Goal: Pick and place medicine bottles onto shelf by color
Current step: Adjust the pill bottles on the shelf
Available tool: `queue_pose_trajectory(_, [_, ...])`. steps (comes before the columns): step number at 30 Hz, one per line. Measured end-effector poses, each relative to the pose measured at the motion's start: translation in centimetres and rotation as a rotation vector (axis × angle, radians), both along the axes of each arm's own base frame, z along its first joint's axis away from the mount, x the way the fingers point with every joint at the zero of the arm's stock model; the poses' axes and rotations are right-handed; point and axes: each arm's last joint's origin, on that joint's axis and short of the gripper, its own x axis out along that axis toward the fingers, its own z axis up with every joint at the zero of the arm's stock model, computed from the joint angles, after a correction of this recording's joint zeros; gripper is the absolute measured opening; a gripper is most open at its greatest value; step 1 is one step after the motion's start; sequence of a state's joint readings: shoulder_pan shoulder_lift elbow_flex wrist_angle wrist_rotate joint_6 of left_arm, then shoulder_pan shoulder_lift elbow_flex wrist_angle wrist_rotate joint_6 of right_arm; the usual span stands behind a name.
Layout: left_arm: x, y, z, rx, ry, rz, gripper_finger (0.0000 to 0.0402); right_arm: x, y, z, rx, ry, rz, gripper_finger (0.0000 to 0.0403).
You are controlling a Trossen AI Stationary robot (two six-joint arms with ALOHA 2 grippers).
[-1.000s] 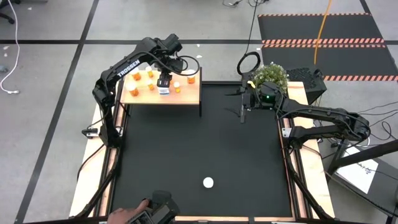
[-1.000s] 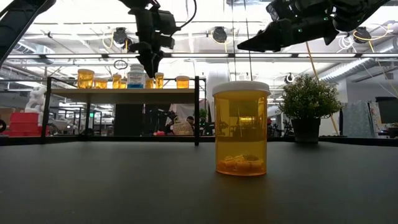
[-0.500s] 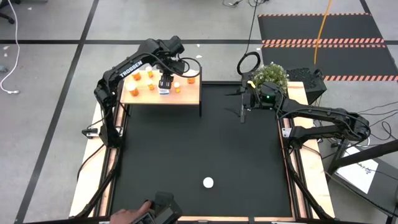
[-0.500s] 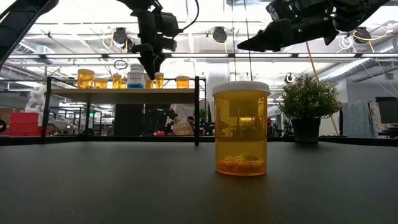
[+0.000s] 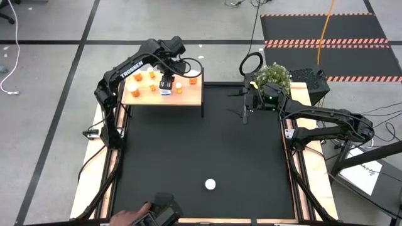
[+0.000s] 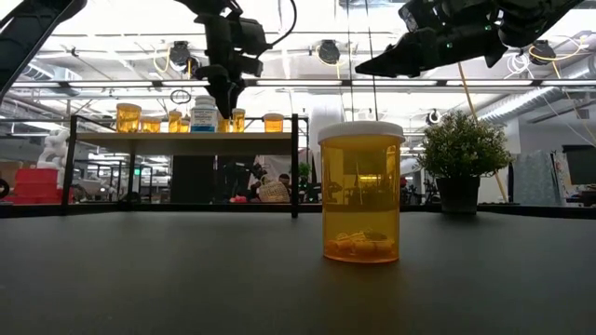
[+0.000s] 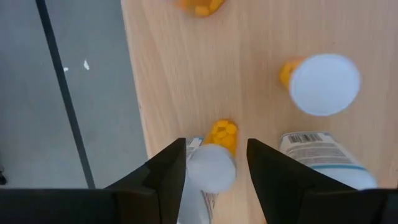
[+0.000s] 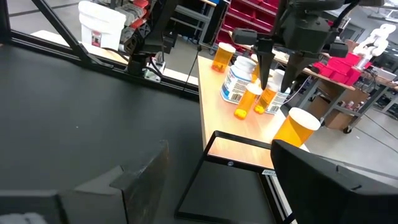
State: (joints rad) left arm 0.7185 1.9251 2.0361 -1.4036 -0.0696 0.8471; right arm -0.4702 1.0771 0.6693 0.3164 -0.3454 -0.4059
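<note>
Small orange bottle [image 7: 214,163] standing upright on the shelf [image 7: 249,93], long axis vertical, white cap showing between the two dark fingers [image 7: 166,176] low in the left wrist frame. Fingers spread to either side of the cap with a gap on each; contact not visible, so looking like a release or a loose bracket, not a pinch. Left gripper [image 5: 167,81] hanging straight down over the shelf at upper left of the high view, wrist vertical. Neighbours crowding: white bottle with a barcode label [image 7: 326,158] just beside, larger orange bottle [image 7: 323,83] near.

One orange bottle [image 6: 360,193] remaining on the black mat [image 5: 201,144], lower centre of the high view, upright, well apart from both arms. Right gripper [image 5: 244,111] waiting at upper right of the mat, fingers spread and empty, looking somewhat nearer to that bottle.
</note>
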Motion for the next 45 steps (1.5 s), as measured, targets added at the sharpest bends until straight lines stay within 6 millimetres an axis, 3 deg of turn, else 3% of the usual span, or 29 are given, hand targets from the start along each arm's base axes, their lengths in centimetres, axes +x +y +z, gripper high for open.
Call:
queue_pose_trajectory(9, [0.2, 0.0, -1.6, -0.021, 0.041, -0.020, 0.0170, 0.0, 0.0, 0.0, -0.003, 0.000, 0.000, 0.0276])
queue_pose_trajectory(28, [0.4, 0.1, -1.6, 0.014, 0.041, -0.029, 0.0168, 0.0, 0.0, 0.0, -0.003, 0.000, 0.000, 0.0276])
queue_pose_trajectory(38, [0.4, 0.1, -1.6, 0.014, 0.041, -0.031, 0.0113, 0.0, 0.0, 0.0, -0.003, 0.000, 0.000, 0.0276])
queue_pose_trajectory(45, [1.0, -0.6, -1.4, 0.022, 0.036, -0.057, 0.0130, 0.0, 0.0, 0.0, -0.004, 0.000, 0.001, 0.0276])
